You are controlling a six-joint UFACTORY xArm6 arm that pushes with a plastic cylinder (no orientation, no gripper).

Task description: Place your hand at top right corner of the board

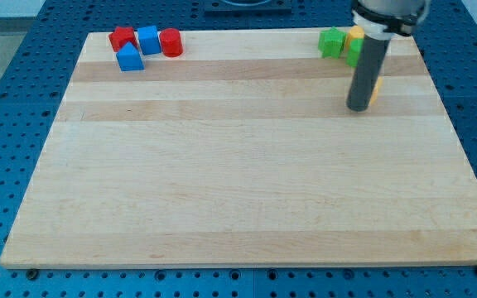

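Camera view: my tip [358, 107] down on the worktop [238, 182] near its top right corner, just below a green block [331, 42], a yellow block [355, 36] and a second green block, partly hidden. No claw fitted, so state untellable. Top left: red block [122, 37], blue cube [148, 39], red cylinder [171, 42], blue block [129, 58].

One camera looks down at a slant from the board's [247, 190] near edge, taking in its whole surface
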